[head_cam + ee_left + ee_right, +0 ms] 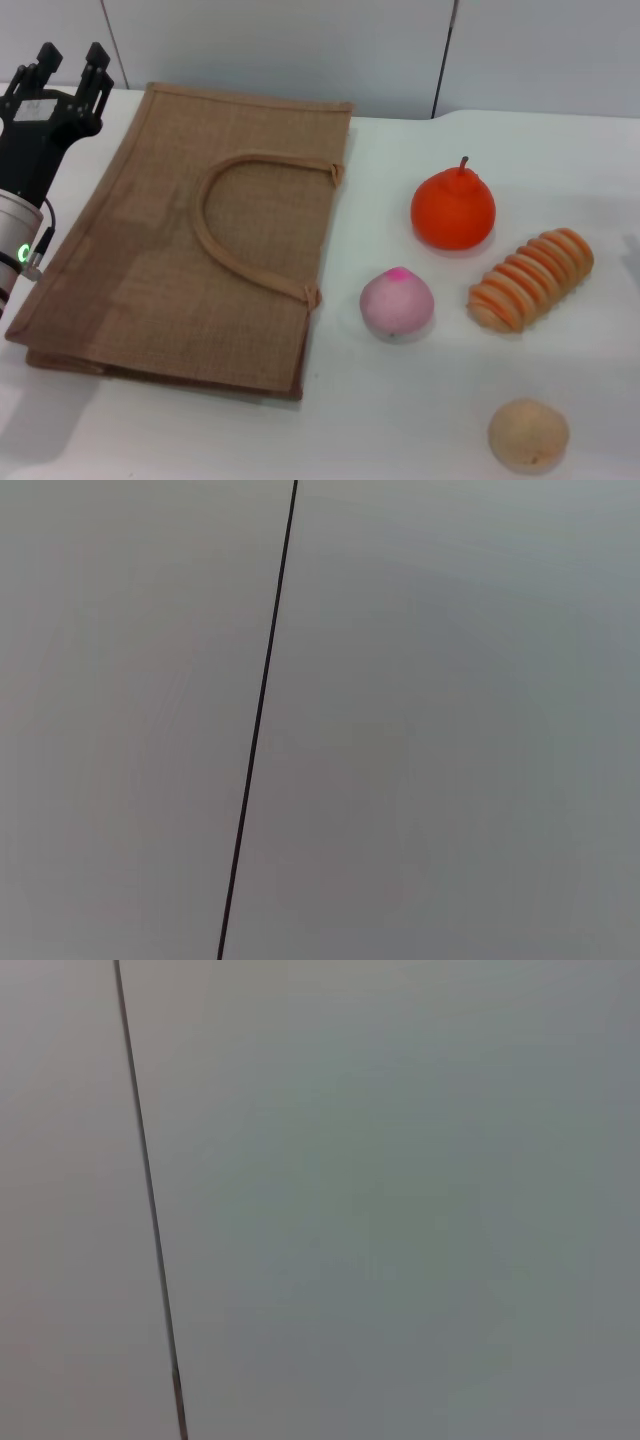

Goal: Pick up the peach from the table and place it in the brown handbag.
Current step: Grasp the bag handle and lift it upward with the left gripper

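The peach [397, 304] lies on the white table [400, 430] just beside the right edge of the flat brown handbag [190, 240], between it and a striped bread roll [531, 279], below the orange fruit [453, 209], while the left gripper [70, 60] hovers at the bag's far left corner with fingers parted and holding nothing.

lab test bench | plain white table [300, 440] | grey panel wall [300, 50]

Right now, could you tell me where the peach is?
In the head view, the peach sits on the table, just right of the brown handbag and below-left of the orange pear-shaped fruit.
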### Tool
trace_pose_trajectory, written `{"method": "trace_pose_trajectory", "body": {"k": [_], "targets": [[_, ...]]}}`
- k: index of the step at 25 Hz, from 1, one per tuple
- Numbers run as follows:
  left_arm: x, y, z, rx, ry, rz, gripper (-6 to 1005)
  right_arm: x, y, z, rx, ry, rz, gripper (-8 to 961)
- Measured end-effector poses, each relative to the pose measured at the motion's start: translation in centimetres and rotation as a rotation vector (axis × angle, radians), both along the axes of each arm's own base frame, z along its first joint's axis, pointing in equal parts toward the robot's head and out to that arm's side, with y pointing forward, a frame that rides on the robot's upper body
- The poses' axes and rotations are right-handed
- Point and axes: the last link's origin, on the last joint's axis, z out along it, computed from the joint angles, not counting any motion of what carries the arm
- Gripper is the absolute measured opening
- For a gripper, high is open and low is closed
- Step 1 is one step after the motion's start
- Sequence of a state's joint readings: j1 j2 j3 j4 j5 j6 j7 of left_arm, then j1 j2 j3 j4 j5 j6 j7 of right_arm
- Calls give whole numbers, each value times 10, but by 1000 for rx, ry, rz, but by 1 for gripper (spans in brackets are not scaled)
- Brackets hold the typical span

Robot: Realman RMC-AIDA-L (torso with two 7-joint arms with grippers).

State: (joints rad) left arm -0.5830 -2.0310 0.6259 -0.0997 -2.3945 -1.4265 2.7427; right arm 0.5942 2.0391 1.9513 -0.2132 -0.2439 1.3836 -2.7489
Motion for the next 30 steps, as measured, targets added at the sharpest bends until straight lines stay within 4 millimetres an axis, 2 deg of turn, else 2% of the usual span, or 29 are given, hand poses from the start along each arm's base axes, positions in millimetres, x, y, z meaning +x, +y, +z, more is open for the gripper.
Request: {"method": "trace_pose_trajectory", "body": {"k": [16,20,26,27,28,30], "targets": [[-1,1,-1,-25,-28,3,588,-1,0,0,-1,1,1,792],[0,8,-1,-129,-112,-16,588,0,-1,-1,-2,1,-3,792],[2,27,16,-386,-293,-52,587,1,0,0,-4,-1,-4,792],[2,27,16,-386,-293,-52,587,0,0,0,-4,-1,-3,792],[5,32,20,-478,-332,-61,587,0,0,0,-4,-1,-3,792],[7,37,21,-531,-342,-53,587,0,0,0,-4,-1,-2,792]]}}
